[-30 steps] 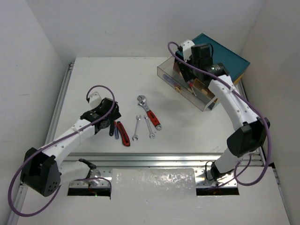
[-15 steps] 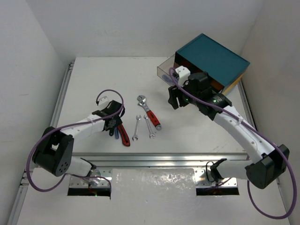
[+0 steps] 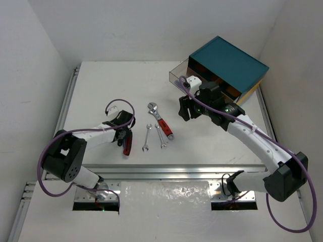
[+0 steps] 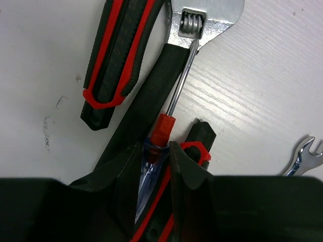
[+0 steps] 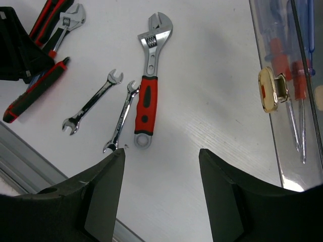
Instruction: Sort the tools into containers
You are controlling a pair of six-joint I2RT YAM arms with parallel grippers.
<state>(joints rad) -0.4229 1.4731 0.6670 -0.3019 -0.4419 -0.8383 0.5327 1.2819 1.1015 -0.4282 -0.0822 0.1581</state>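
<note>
My left gripper [image 3: 123, 135] [image 4: 154, 147] is shut on the clear blue handle of the small screwdriver [image 4: 160, 128], low on the table. The screwdriver lies across a dark-handled adjustable wrench [image 4: 202, 20], beside the red/black utility knife. Two slim spanners [image 3: 147, 137] [image 5: 93, 108] and a red-handled adjustable wrench [image 3: 161, 120] [image 5: 146, 98] lie mid-table. My right gripper [image 3: 184, 108] [image 5: 161, 151] hangs open and empty above the table, right of the red wrench. The teal-topped chest [image 3: 227, 63] has one clear drawer [image 3: 179, 78] [image 5: 287, 131] pulled out.
The open drawer holds several screwdrivers [image 5: 298, 75] behind its brass knob [image 5: 270, 89]. An aluminium rail [image 3: 166, 171] runs along the table's near edge. White walls close in the left, back and right sides.
My left gripper has come down and closed on the screwdriver, nudging the utility knife. My right gripper has left the drawer and swung out over the table.
</note>
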